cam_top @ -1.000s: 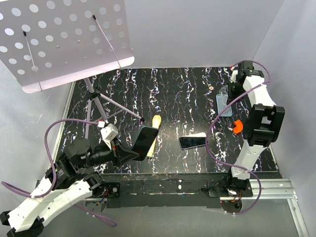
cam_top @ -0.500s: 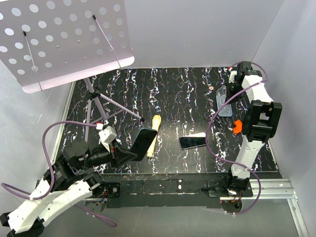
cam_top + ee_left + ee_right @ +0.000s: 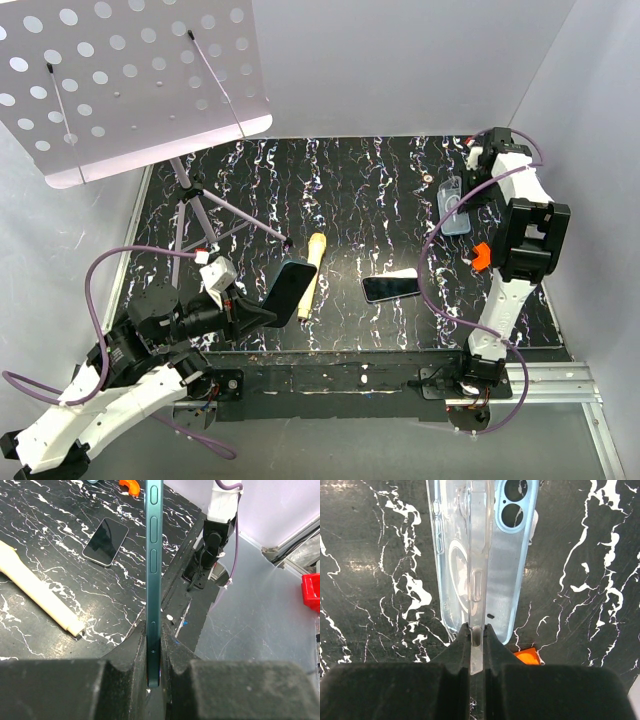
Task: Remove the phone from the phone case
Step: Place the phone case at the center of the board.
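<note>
My left gripper (image 3: 258,308) is shut on the lower edge of a dark teal phone (image 3: 286,289) and holds it on edge above the table's near left. The left wrist view shows the phone (image 3: 152,555) edge-on between the pads, the gripper (image 3: 152,630) closed on it. My right gripper (image 3: 468,192) at the far right is shut on one side wall of a clear, empty phone case (image 3: 454,206). In the right wrist view the case (image 3: 510,565) hangs just above the table, the gripper (image 3: 476,632) pinching its wall. Phone and case are far apart.
A second black phone (image 3: 390,287) lies flat mid-table; it also shows in the left wrist view (image 3: 105,541). A pale wooden stick (image 3: 310,272) lies beside the held phone. A perforated music stand (image 3: 130,80) on a tripod stands at the far left. An orange piece (image 3: 527,656) lies near the case.
My left gripper has held the teal phone almost still. The right gripper has shifted the case a little at the far right.
</note>
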